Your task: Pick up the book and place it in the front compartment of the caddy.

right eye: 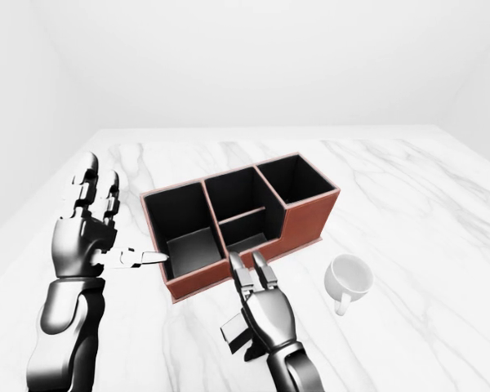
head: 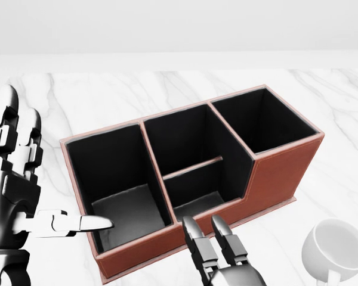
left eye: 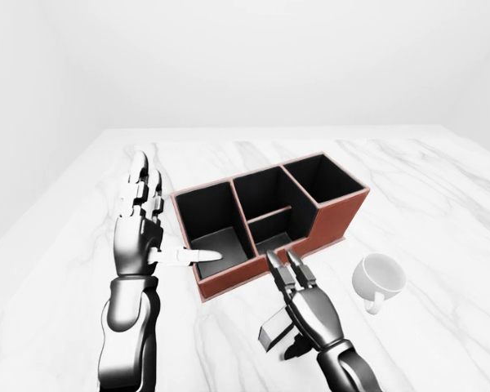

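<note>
The left hand is held upright at the left of the left-eye view, just beside the left end of the caddy. Its two upper fingers are extended upward and spread apart, and its thumb is laid sideways with the tip over the rim of the leftmost compartment; nothing is gripped. The caddy is seen to be a red-brown box with a black interior, set at an angle on the white marble table. Three sections are arranged along its length: a large compartment at the left, a middle section split by a low divider, and a taller compartment at the right. All compartments are seen to hold nothing. The right hand is positioned below the caddy's lower wall in the right-eye view, with its two long fingers pointed up toward that wall and slightly apart; no object is enclosed by them. A white cup is located to the right of this hand, near the caddy but apart from it. A small book-like object is seen beside the right hand in both eye views.
</note>
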